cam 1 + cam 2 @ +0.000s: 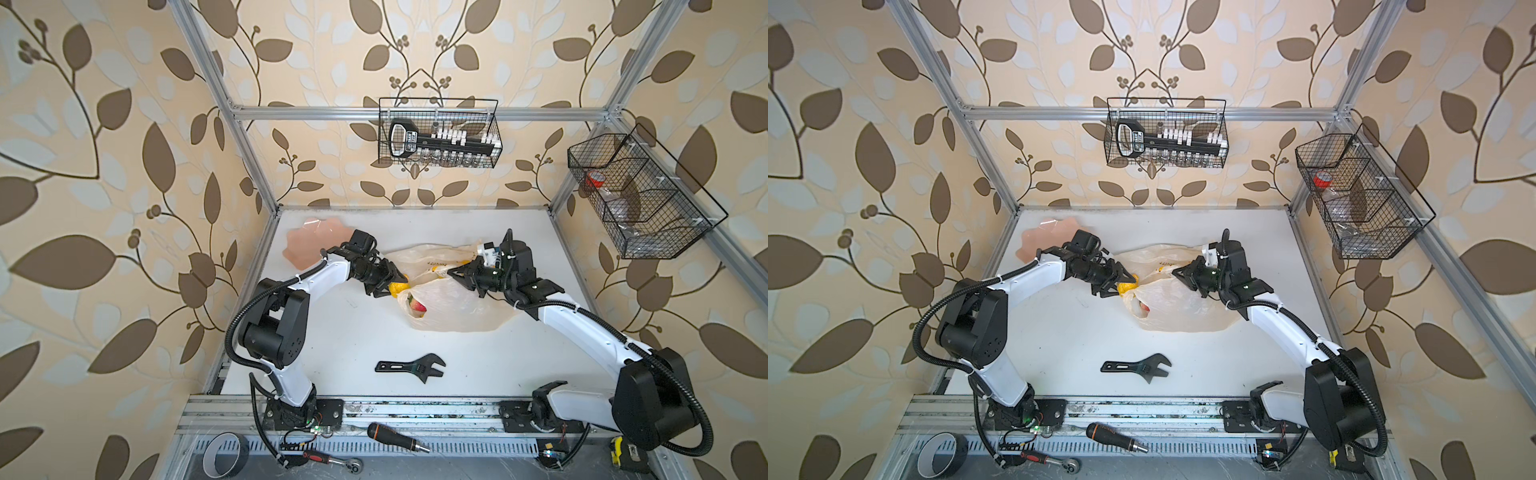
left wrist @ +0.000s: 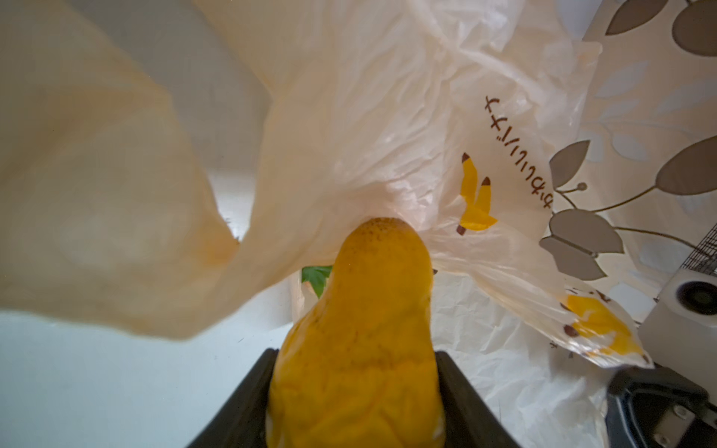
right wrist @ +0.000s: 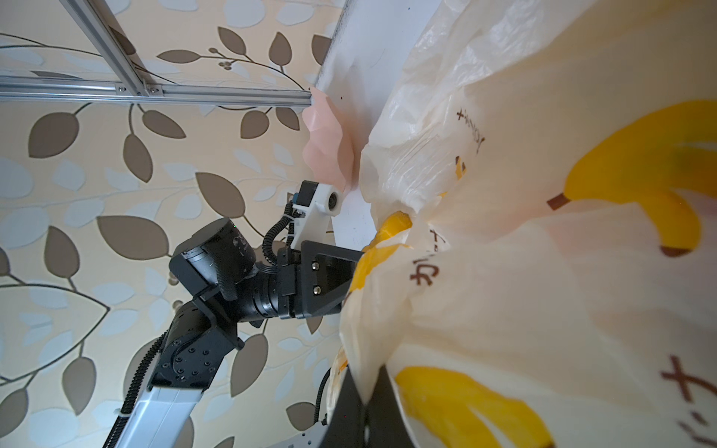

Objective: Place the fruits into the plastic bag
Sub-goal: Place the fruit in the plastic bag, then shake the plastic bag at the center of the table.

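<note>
**Arm pose.** The left arm [image 1: 316, 274] rises from its base at the front left of the table [image 1: 332, 332] and reaches toward the centre. Its wrist is tilted down and points at the bag mouth. The left gripper [image 1: 392, 284] has its jaws partly spread, one on either side of a yellow toy pear [image 2: 361, 329], and clamps it. In both top views the pear sits at the mouth of the plastic bag [image 1: 457, 307], with its tip against the film.

The right arm [image 1: 582, 324] reaches from the front right, with its wrist bent inward. The right gripper [image 1: 452, 272] has its jaws fully together, pinching a fold of the bag's upper edge. The right wrist view shows the film running between the jaws and held up off the table.

**Surroundings.** The bag lies crumpled at mid-table between the two grippers. A red fruit [image 1: 417, 306] shows inside its mouth. A loose flap of bag hangs beside the pear in the left wrist view. A pink petal-shaped dish [image 1: 309, 245] lies behind the left wrist, near the back edge. An adjustable wrench [image 1: 413, 365] lies well apart toward the front. A screwdriver [image 1: 397, 436] rests on the front rail.
</note>
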`<act>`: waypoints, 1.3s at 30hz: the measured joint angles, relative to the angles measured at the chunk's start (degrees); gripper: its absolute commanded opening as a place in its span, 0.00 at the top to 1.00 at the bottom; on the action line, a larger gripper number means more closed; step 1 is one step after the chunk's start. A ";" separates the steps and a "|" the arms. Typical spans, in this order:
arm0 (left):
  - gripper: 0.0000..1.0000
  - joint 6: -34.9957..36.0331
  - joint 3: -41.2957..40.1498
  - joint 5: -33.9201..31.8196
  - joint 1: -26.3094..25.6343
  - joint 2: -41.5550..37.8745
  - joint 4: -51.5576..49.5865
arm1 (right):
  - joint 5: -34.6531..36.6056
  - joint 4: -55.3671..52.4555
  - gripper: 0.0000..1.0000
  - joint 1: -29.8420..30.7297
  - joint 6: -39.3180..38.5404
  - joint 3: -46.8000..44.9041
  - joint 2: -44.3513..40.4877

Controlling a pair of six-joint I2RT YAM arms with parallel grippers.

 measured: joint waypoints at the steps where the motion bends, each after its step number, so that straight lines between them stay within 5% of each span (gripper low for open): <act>1: 0.72 -0.44 0.31 0.00 -0.83 0.59 0.46 | 0.00 0.04 1.00 0.00 0.00 0.00 0.00; 7: 0.62 -3.87 5.97 0.00 -6.23 6.69 1.86 | -0.02 0.17 1.00 0.00 0.02 0.00 0.00; 14: 0.13 -7.06 17.92 -0.90 -12.74 15.32 2.75 | -0.02 0.79 1.00 -0.09 0.09 0.00 0.00; 17: 0.03 -7.06 17.92 -2.19 -13.27 15.04 0.31 | -0.09 1.18 1.00 -0.48 0.22 0.00 0.00; 27: 0.01 0.22 17.25 -8.24 -5.86 4.02 -12.98 | -0.57 1.42 1.00 -2.16 0.20 0.00 0.00; 39: 0.01 25.07 19.67 -14.64 -1.46 -6.71 -22.71 | -0.90 1.31 1.00 -2.95 0.15 0.00 -0.79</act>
